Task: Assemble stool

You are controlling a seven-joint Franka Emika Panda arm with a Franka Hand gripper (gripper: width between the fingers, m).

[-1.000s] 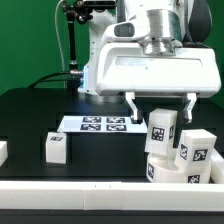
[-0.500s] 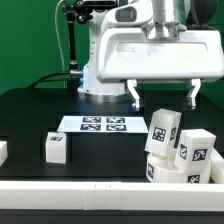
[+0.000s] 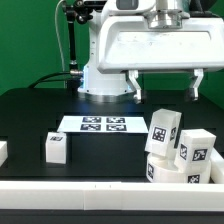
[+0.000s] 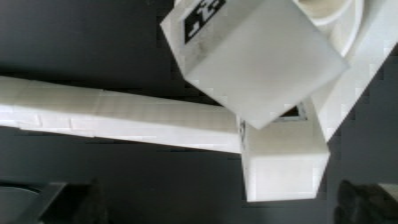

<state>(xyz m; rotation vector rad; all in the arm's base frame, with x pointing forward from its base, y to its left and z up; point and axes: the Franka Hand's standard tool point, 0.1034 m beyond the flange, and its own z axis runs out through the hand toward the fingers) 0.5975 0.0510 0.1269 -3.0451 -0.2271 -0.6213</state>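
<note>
One tilted leg [image 3: 162, 130] rests against a second leg [image 3: 196, 148] at the exterior view's right, by the near rail [image 3: 80, 190]. The gripper [image 3: 166, 90] hangs above them, jaws wide apart, holding nothing. Descending off-centre could topple the pile.

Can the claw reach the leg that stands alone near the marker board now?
Probably yes. The claw hangs open above the table, and the lone leg stands apart from the other parts, with nothing over or against it.
</note>
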